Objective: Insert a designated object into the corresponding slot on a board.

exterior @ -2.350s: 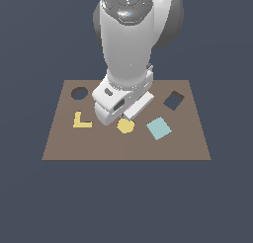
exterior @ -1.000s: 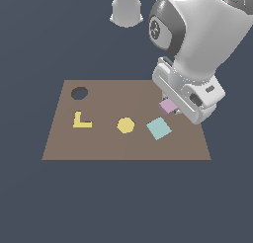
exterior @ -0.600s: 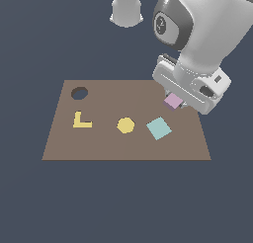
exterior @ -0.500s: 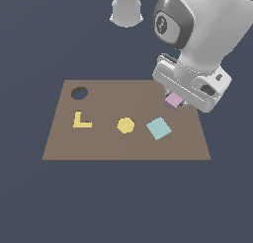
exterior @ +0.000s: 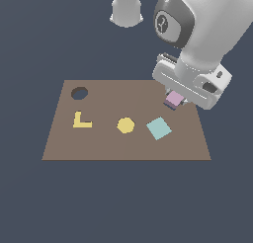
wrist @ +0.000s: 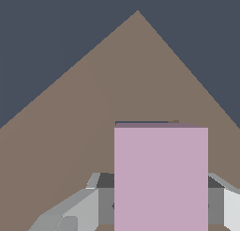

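Note:
The brown board [exterior: 99, 143] lies flat. My gripper [exterior: 174, 101] is shut on the small pink block [exterior: 174, 97] and holds it just over the board's far corner at the exterior view's right. The dark square slot [exterior: 169, 105] shows only as a dark sliver under the block; the rest is hidden. In the wrist view the pink block [wrist: 161, 178] fills the space between the grey fingers [wrist: 75, 211], with a thin dark edge of the slot [wrist: 140, 122] just beyond it on the board [wrist: 117, 94].
On the board are a dark round hole [exterior: 79, 93], a yellow L piece [exterior: 81, 120], a yellow hexagon [exterior: 125, 125] and a teal square tile [exterior: 159, 128]. The arm's base [exterior: 127, 10] stands behind the board.
The arm has swung from the board's middle to the exterior view's right, carrying the pink block over where the dark square slot showed. In the last half second it has barely moved.

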`<state>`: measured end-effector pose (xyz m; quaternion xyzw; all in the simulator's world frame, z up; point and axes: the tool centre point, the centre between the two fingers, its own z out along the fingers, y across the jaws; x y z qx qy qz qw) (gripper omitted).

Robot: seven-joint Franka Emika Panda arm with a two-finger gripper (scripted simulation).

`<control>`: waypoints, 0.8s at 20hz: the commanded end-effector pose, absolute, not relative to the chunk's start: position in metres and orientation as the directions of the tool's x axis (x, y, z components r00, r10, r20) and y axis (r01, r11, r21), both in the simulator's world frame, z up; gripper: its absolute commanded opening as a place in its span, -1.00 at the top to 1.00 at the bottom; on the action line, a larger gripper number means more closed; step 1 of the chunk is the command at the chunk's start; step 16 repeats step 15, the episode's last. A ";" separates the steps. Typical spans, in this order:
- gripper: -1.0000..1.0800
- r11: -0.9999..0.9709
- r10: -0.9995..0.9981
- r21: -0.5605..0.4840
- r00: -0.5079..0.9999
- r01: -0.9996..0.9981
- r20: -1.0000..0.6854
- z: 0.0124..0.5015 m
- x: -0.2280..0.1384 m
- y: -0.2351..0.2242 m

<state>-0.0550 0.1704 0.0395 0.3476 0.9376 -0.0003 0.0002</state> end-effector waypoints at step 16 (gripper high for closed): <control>-0.92 0.760 0.649 0.000 -0.760 0.649 -0.001 0.030 -0.055 0.170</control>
